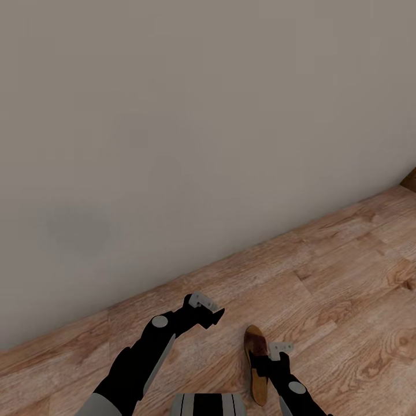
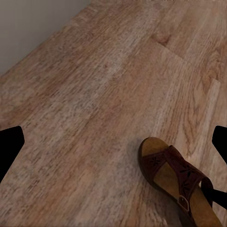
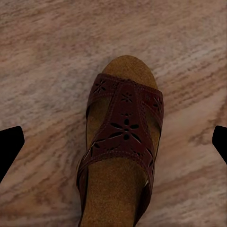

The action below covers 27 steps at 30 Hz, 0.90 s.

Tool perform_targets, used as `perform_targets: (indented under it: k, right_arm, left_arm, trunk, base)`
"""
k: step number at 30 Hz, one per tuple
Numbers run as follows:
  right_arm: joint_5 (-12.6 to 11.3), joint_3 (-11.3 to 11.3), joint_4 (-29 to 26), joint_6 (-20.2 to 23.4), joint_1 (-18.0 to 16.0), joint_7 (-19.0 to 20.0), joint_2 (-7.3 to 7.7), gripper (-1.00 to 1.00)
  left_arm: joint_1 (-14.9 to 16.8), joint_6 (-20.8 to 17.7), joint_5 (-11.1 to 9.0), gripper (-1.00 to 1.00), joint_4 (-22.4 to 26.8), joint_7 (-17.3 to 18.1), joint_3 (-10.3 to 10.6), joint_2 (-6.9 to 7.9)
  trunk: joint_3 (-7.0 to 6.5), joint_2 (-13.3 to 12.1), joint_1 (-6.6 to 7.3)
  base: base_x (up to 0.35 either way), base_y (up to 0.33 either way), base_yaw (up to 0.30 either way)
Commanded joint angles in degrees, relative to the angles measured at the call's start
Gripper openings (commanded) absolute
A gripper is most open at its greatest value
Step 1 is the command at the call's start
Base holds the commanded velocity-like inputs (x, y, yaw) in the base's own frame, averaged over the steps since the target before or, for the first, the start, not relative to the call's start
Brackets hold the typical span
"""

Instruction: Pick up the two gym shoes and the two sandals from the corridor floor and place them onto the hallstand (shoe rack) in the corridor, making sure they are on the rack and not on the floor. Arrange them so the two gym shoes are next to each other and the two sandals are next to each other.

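We see one sandal [image 1: 255, 363] lying flat on the corridor floor [image 1: 346, 277], its toe pointing toward the far wall [image 1: 173, 127] and its heel toward us, near the lower middle of the head view. Our right tool [image 1: 276, 353] hangs directly over the sandal's strap; in the right wrist view its two dark fingertips [image 3: 9, 146] sit wide apart at either edge with the sandal [image 3: 120, 151] centred between them, so it is open and holds nothing. Whether it touches the strap we cannot tell. Our left tool [image 1: 211, 309] hovers over bare planks just left of and beyond the sandal; its fingertips [image 2: 8, 146] are likewise spread apart and empty, and the sandal [image 2: 177, 182] lies off to one side of its view, clear of it. No container stands on the floor. The plain wall meets the floor along a line running from near left to far right, close beyond the left tool. To the right the planks stretch open and unobstructed, with a dark brown edge [image 1: 409, 180] at the far right where wall and floor meet.
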State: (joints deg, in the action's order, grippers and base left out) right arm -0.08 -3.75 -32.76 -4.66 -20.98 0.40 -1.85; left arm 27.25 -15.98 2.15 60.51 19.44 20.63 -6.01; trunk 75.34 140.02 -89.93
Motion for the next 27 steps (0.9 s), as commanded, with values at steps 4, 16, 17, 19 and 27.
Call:
perform_targets:
  k: [4,16,17,19,27]
  right_arm:
    - [-0.01,-0.03,0.06,-0.18,-0.02,0.04,0.01,1.00]
    - [-0.01,-0.03,0.06,-0.18,-0.02,0.04,0.01,1.00]
    - [-0.01,-0.03,0.06,-0.18,-0.02,0.04,0.01,1.00]
    - [-0.01,-0.03,0.06,-0.18,-0.02,0.04,0.01,1.00]
    - [-0.01,-0.03,0.06,-0.18,-0.02,0.04,0.01,1.00]
  left_arm:
    - [0.00,-0.29,0.22,1.00,0.07,0.24,-0.06,-0.02]
    - [-0.01,-0.36,0.22,1.00,0.13,0.24,-0.06,0.01]
    - [-0.01,-0.36,0.22,1.00,0.11,0.24,-0.06,0.00]
    - [-0.01,-0.37,0.22,1.00,0.12,0.24,-0.06,-0.02]
    - [0.00,-0.37,0.22,1.00,0.13,0.25,-0.06,0.00]
  trunk:
    - [0.11,0.01,0.01]
    - [1.21,0.42,-0.21]
    - [1.49,0.82,-0.43]
    - [2.03,1.62,-0.87]
    - [4.37,3.28,-1.85]
  base:
    - [0.000,0.000,0.000]
    - [0.000,0.000,0.000]
    - [0.000,0.000,0.000]
    - [0.000,0.000,0.000]
    - [0.000,0.000,0.000]
